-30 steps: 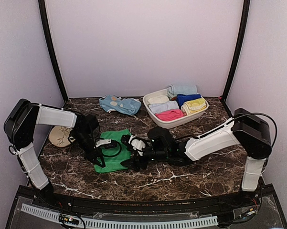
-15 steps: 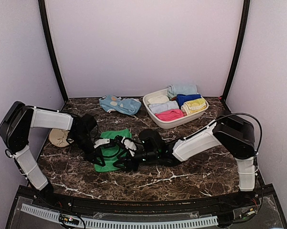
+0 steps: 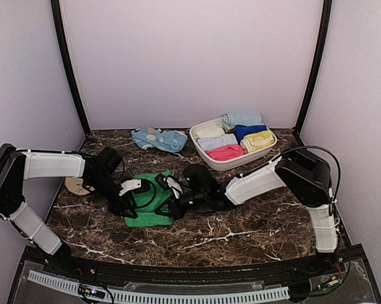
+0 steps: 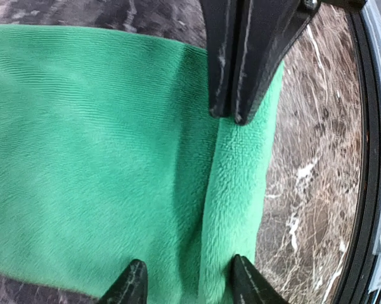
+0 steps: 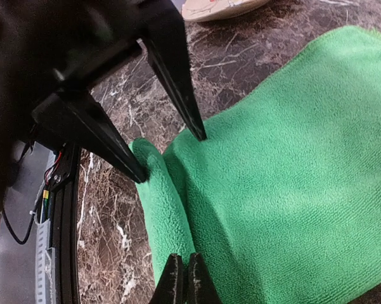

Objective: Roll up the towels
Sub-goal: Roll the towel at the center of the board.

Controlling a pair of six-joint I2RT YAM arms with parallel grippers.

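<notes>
green towel: the green towel (image 3: 149, 212) lies spread on the dark marble table (image 3: 253, 228), left of centre, between the two arms. it is mostly flat.
rolled edge: the side of the towel nearest the arm bases is turned over into a soft ridge (image 4: 231, 209) that runs along that edge. the rest of the cloth lies smooth beside it.
left gripper: the left gripper (image 4: 187, 278) is low over the towel with its jaws moderately apart. one fingertip is on each side of the ridge, and the ridge runs up between them. it grips nothing.
right gripper: the right gripper (image 5: 182, 278) has its two fingers pressed together. the tips rest on the ridge, at the crease where it meets the flat cloth. i cannot tell whether any cloth is pinched between them.
the two grippers: they face each other along the same ridge, near but apart.
tan disc: a tan oval disc (image 3: 76, 185) lies flat on the table just left of the towel, partly behind the left arm.
white tub: a white tub (image 3: 241, 163) stands at the back right, well apart from the towel. it is packed with rolled cloths (image 3: 227, 152) in pink, blue, yellow and pale tones.
blue cloth: a light blue cloth (image 3: 158, 139) lies crumpled at the back, left of the tub.
</notes>
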